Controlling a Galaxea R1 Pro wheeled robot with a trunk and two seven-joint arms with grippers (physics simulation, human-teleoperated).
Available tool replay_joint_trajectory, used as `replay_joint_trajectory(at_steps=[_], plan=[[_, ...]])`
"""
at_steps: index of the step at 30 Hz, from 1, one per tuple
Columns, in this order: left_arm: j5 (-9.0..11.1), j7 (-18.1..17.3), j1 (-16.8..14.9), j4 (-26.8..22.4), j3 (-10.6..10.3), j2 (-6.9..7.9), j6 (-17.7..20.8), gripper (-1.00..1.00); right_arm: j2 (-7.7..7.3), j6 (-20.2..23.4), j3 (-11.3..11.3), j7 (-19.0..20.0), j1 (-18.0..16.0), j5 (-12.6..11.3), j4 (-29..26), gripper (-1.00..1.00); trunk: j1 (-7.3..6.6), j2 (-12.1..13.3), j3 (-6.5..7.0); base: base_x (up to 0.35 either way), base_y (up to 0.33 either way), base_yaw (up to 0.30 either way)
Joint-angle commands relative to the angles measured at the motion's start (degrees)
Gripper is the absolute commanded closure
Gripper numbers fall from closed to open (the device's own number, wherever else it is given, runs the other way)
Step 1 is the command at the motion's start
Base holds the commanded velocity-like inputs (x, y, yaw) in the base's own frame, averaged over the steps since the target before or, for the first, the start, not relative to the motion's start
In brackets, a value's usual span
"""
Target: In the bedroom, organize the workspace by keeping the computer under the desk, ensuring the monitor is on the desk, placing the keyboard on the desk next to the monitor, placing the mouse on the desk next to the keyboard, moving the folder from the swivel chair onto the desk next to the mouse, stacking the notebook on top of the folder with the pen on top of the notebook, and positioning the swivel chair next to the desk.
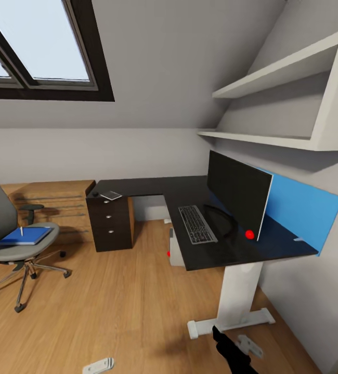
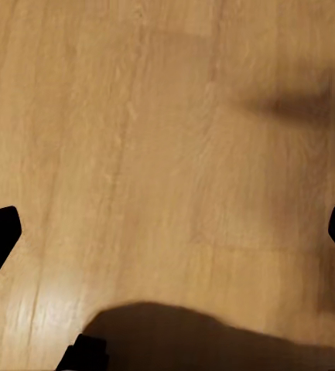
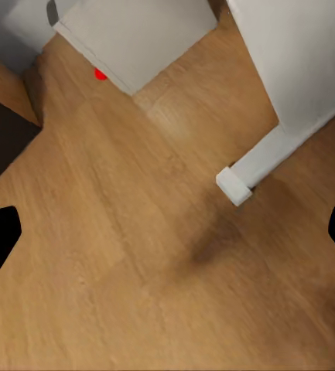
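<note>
The desk (image 1: 148,186) with its black top runs along the wall and turns toward me on a white leg (image 1: 239,296). On it stand the monitor (image 1: 236,200) and, in front of it, the keyboard (image 1: 196,224). The mouse (image 1: 95,194) and the grey notebook (image 1: 111,195) lie over the drawer unit (image 1: 109,223). The computer (image 1: 175,249), a grey box, sits under the desk; it also shows in the right wrist view (image 3: 136,39). The swivel chair (image 1: 2,244) at the left carries the blue folder (image 1: 26,235) and the pen (image 1: 21,230). My left gripper (image 2: 167,232) and right gripper (image 3: 167,232) hang open over bare floor.
A low light-wood cabinet (image 1: 54,200) stands behind the chair. White shelves (image 1: 273,78) and a blue panel (image 1: 301,208) line the right wall. The desk's white foot (image 3: 244,178) lies close to my right gripper. Wooden floor stretches between chair and desk.
</note>
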Motion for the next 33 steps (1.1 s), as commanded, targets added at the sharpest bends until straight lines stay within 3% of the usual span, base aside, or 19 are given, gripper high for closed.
replay_joint_trajectory(at_steps=[1,7,10,15,16,17,24,31,33], plan=[[-0.06,0.48,-0.06,1.32,-0.16,0.00,-3.35,-1.00,-0.07,-3.27,0.54,-0.15,-0.05,1.25,1.41,-1.00,-0.23,0.38,0.12,0.000,0.000,0.000],[-1.18,0.47,-0.09,6.80,-0.21,0.02,-13.19,-1.00,-0.04,-10.78,0.90,0.76,0.14,5.36,6.01,-1.00,-1.55,2.79,1.20,0.000,0.000,0.000],[-2.20,0.55,-0.10,9.42,-0.27,0.05,-15.57,-1.00,-0.12,-12.61,0.95,2.09,0.25,6.51,7.07,-1.00,-2.21,3.99,1.74,0.000,0.000,0.000],[-5.44,0.58,-0.09,10.92,-0.26,0.06,-16.82,-1.00,-0.18,-13.24,1.04,2.72,0.29,7.52,7.76,-1.00,-3.30,5.99,2.64,0.000,0.000,0.000],[-7.29,0.57,-0.10,11.29,-0.24,0.01,-18.83,-1.00,-0.20,-13.35,1.01,2.89,0.29,7.89,9.21,-1.00,-3.30,5.99,2.64,0.000,0.000,0.000],[-7.78,0.53,-0.10,11.57,-0.23,0.00,-20.37,-1.00,-0.20,-13.43,1.04,2.96,0.30,7.99,9.80,-1.00,-3.30,5.99,2.64,0.000,0.000,0.000],[-8.48,0.53,-0.08,12.56,-0.23,-0.02,-24.47,-1.00,-0.01,-13.94,1.23,3.11,0.30,8.07,10.65,-1.00,-3.30,5.99,2.64,0.000,0.000,0.000],[-8.50,0.59,-0.11,12.79,-0.16,0.06,-25.62,-1.00,-0.11,-15.57,1.49,15.14,0.30,8.83,13.69,-1.00,-3.30,5.99,2.64,0.000,0.000,0.000],[-8.44,0.67,-0.11,13.61,-0.14,0.06,-25.62,-1.00,-0.03,-15.97,1.77,15.91,0.30,8.97,14.56,-1.00,-3.30,5.99,2.64,0.000,0.000,0.000]])
